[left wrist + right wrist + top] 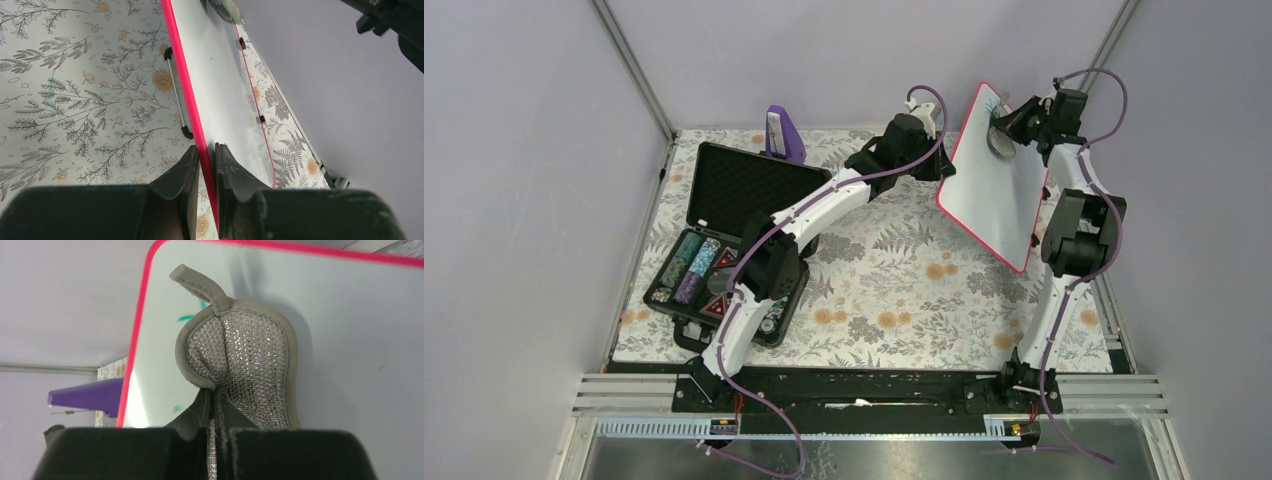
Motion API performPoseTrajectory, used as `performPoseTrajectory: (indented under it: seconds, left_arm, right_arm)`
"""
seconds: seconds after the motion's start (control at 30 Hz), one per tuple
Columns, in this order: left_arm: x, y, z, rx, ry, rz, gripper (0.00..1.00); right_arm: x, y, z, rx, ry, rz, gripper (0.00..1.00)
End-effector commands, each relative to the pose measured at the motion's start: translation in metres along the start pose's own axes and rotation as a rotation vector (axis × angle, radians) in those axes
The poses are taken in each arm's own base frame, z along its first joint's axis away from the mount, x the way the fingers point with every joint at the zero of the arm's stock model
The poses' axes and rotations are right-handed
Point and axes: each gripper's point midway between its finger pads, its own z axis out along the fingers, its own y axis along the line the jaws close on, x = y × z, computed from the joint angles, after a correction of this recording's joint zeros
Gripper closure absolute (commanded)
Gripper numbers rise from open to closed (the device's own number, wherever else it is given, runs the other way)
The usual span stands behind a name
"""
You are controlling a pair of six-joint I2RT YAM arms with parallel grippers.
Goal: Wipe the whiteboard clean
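Black fingers of the left gripper [206, 150] pinch the red-pink rim of the flat white rectangular whiteboard [994, 185], which stands steeply tilted over the floral-patterned table [894, 290] at about two o'clock in the overhead view. The right gripper [214, 396] is pressed together on a grey glittery mesh pad [240, 360], which lies against the board's top corner beside faint green marks [186, 318]. An open black case [744, 185] holding chips lies at nine o'clock, and a purple stand [782, 135] is at eleven.
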Motion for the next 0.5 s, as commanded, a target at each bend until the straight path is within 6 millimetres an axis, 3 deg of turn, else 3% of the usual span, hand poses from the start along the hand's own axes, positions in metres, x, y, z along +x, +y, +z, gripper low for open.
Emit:
performPoseTrajectory:
  seconds: [0.0, 0.13, 0.23, 0.47]
  left_arm:
    - [0.04, -0.003, 0.015, 0.029, 0.09, 0.06, 1.0]
    - [0.039, -0.004, 0.014, 0.028, 0.089, 0.062, 1.0]
    - [0.036, -0.006, 0.014, 0.029, 0.083, 0.06, 1.0]
    - [0.041, -0.006, 0.012, 0.034, 0.097, 0.054, 1.0]
  right_arm:
    - [0.046, 0.084, -0.019, -0.16, 0.092, -0.026, 1.0]
    - [0.059, 0.099, -0.029, -0.225, 0.125, -0.019, 1.0]
    - [0.06, 0.096, -0.031, -0.204, 0.127, -0.044, 1.0]
    - [0.045, 0.061, 0.006, -0.132, 0.105, -0.045, 1.0]
